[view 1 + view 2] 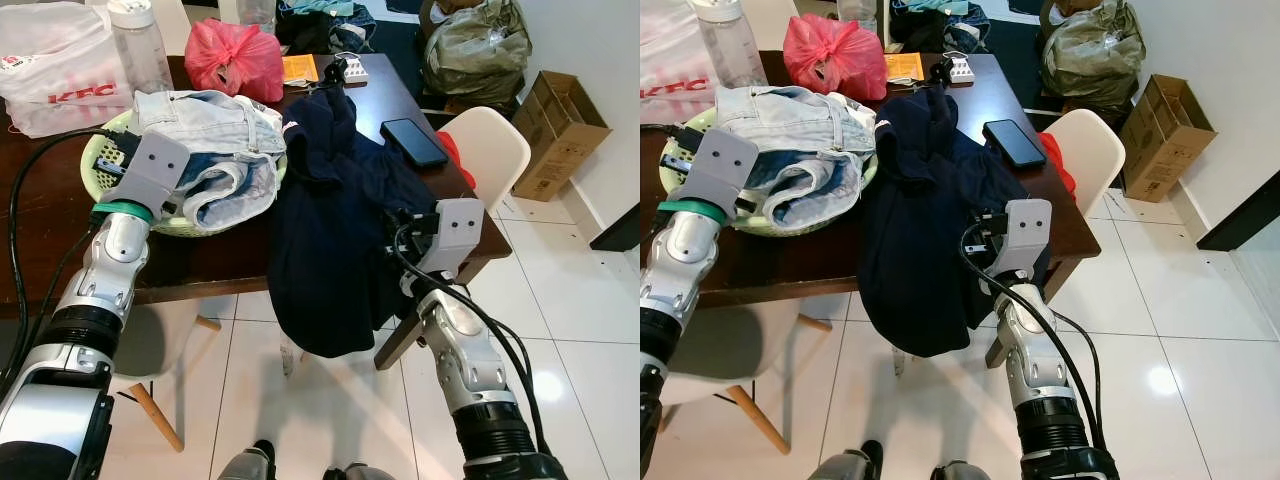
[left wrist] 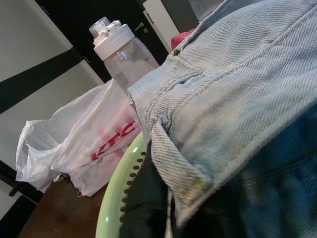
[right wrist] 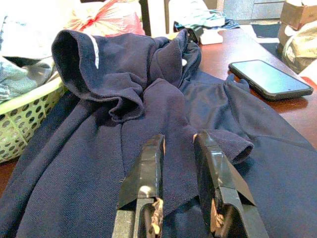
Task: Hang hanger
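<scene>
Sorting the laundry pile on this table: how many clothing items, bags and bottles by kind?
Denim garment: 1
Navy garment: 1
Plastic bags: 2 (white KFC bag, red bag)
Clear bottle: 1
Total: 5

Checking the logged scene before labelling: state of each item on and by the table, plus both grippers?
navy garment: crumpled, draped over table edge
jeans: heaped in green basket
phone: flat, screen dark
water bottle: upright, capped
red bag: tied shut
cardboard box: open
right gripper: pinching a navy fold
left gripper: at the basket
</scene>
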